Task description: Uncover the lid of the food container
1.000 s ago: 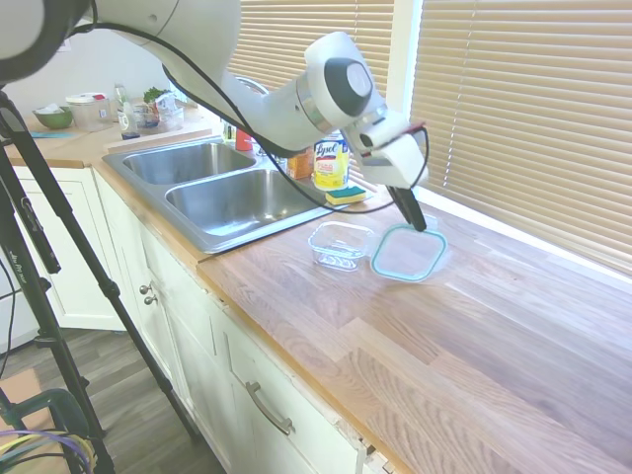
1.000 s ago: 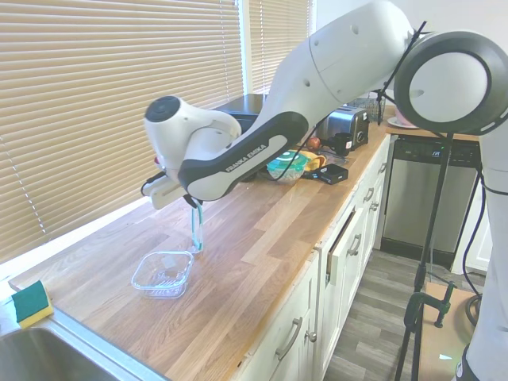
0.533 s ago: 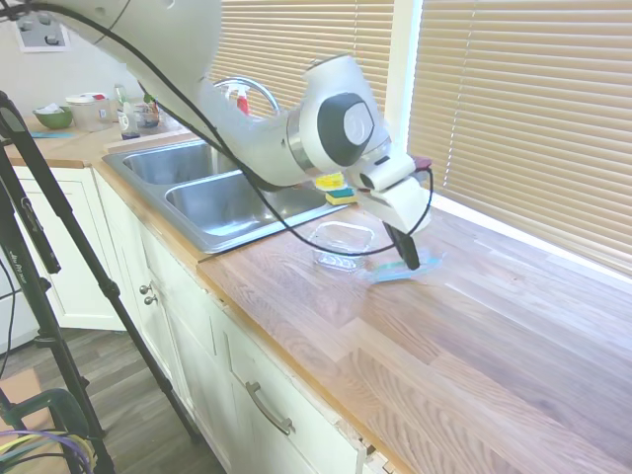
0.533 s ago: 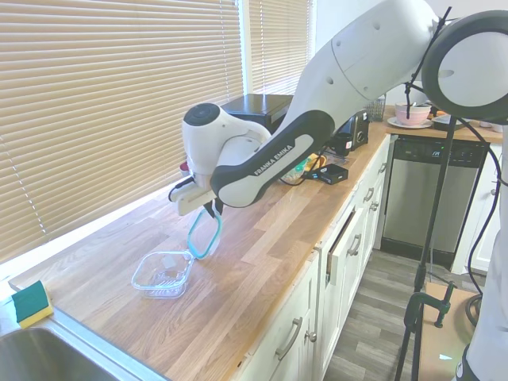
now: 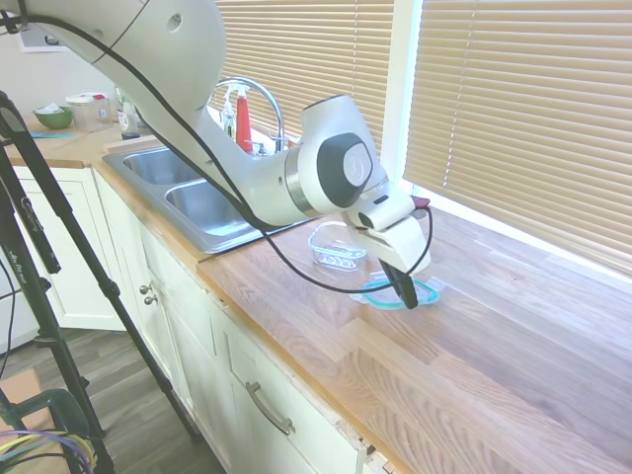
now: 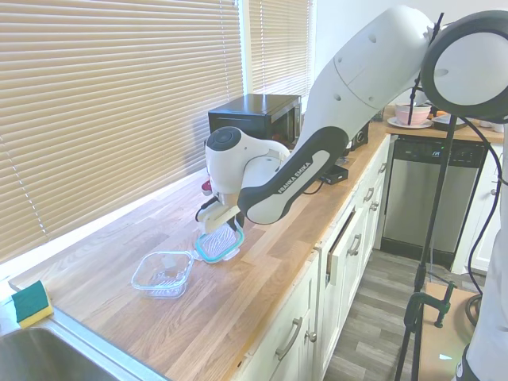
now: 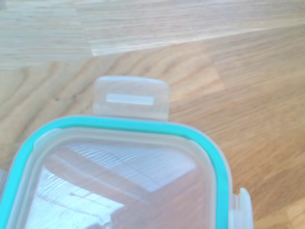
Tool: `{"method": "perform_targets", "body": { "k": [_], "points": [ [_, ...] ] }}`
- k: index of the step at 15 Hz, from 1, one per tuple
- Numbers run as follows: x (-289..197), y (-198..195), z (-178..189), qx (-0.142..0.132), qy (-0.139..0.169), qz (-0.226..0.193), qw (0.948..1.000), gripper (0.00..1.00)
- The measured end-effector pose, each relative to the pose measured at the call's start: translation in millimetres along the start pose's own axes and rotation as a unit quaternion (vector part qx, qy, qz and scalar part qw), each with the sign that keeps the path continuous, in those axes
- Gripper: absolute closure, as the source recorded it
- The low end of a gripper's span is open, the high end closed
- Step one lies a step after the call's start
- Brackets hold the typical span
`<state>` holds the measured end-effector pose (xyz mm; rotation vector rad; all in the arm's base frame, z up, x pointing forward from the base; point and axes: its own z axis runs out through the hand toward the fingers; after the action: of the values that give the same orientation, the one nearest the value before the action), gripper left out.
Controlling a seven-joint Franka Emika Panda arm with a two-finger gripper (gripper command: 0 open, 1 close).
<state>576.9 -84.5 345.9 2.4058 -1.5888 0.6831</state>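
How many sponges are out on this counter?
1: a yellow-green sponge at the counter's end by the sink. The arm may hide others.

Your tabletop [image 5: 494, 336] is wood plank, visible grain, satin finish. The lid [image 7: 119, 176] looks like clear glossy plastic with a teal rim and frosted, matt latch tabs. Food container [image 6: 163, 274] is clear and glossy; can't tell glass from plastic. Sink [image 5: 212, 202] is brushed metal. Sponge [image 6: 30, 304] looks matt, foamy.
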Motion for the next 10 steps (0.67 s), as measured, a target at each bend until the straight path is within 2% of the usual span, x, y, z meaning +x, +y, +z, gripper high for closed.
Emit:
{"method": "perform_targets", "body": {
  "k": [10],
  "points": [
    [14,4,-6,0.004,0.007,0.011,0.9999,0.00]
  ]
}}
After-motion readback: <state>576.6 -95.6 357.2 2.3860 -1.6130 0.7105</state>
